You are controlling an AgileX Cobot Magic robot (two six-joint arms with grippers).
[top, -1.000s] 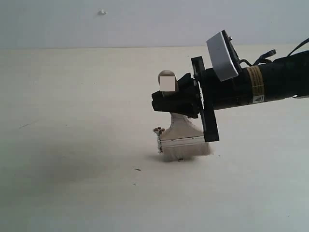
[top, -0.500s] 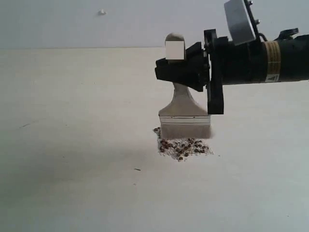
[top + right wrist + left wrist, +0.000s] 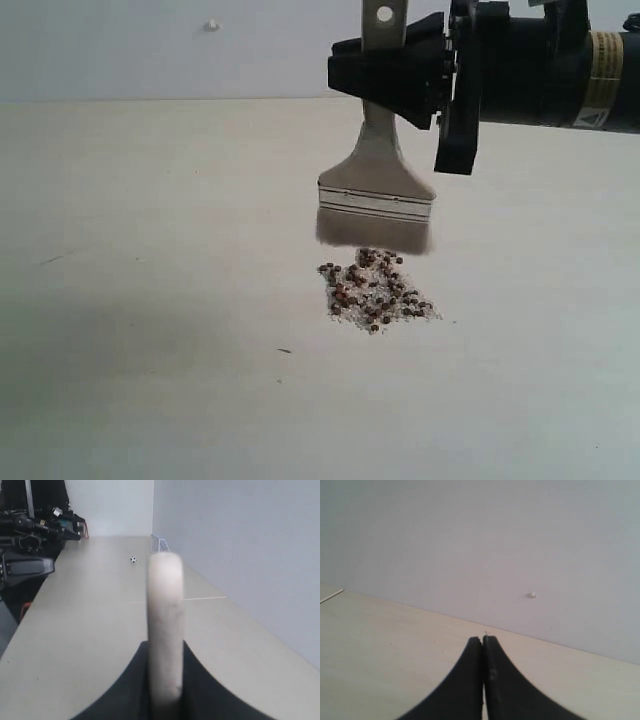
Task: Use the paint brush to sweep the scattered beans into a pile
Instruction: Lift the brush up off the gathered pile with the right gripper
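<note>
The reddish-brown beans and white grains lie as one compact pile (image 3: pixel 375 291) on the pale table (image 3: pixel 150 300). Above it hangs the paint brush (image 3: pixel 376 190), upright, bristles down and clear of the pile, with the hole of its cream handle at the top edge. My right gripper (image 3: pixel 385 75) is shut on the handle. In the right wrist view the handle (image 3: pixel 165 625) stands between the two black fingers (image 3: pixel 197 680) of that gripper (image 3: pixel 165 652). My left gripper (image 3: pixel 482 640) is shut with nothing in it and does not show in the exterior view.
A small white speck (image 3: pixel 211 25) sits on the back wall. A dark fleck (image 3: pixel 285 350) lies on the table before the pile. In the right wrist view, dark equipment (image 3: pixel 30 530) and a small ball (image 3: pixel 133 559) lie far along the table.
The right gripper has lifted the brush straight up off the table. The pile that the bristles covered a second ago is now in full sight.
</note>
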